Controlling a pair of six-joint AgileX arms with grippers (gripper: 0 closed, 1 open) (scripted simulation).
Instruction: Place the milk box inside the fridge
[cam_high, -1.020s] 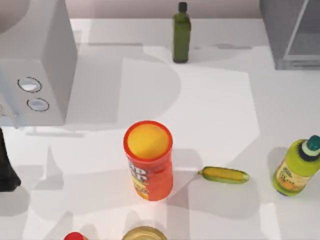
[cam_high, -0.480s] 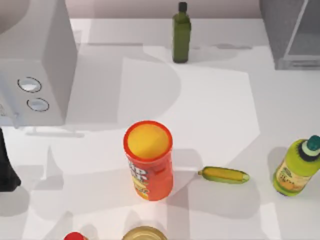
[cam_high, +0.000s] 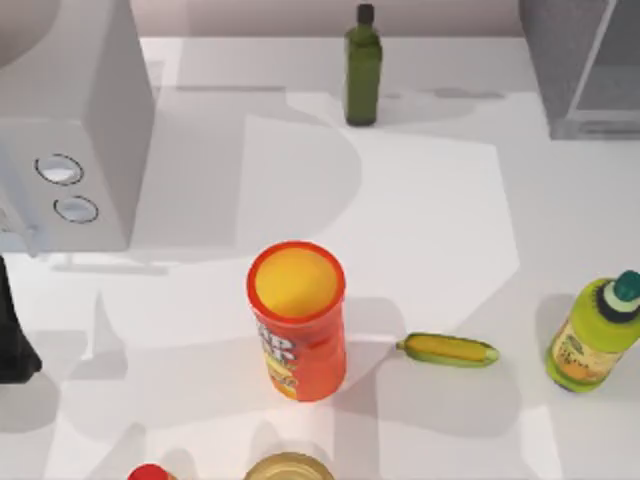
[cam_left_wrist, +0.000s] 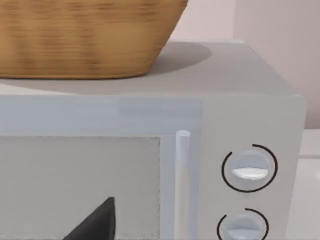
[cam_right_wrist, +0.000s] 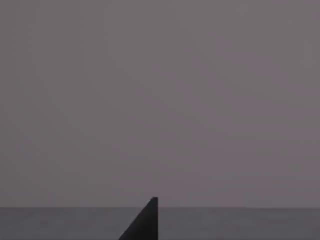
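The milk box is out of view. The fridge (cam_high: 585, 62), a grey cabinet with a pale see-through panel, stands at the table's back right corner. A dark part of my left arm (cam_high: 12, 335) shows at the table's left edge, in front of the white appliance. In the left wrist view a black tip of my left gripper (cam_left_wrist: 95, 226) points at that appliance's door. In the right wrist view a black tip of my right gripper (cam_right_wrist: 145, 224) stands before a plain grey surface.
A white appliance with two round dials (cam_high: 70, 130) carries a wicker basket (cam_left_wrist: 85, 35). An orange can (cam_high: 297, 318) stands mid-table, an ear of corn to its right, a yellow-green bottle (cam_high: 595, 335) at the right edge, a dark green bottle (cam_high: 363, 68) at the back.
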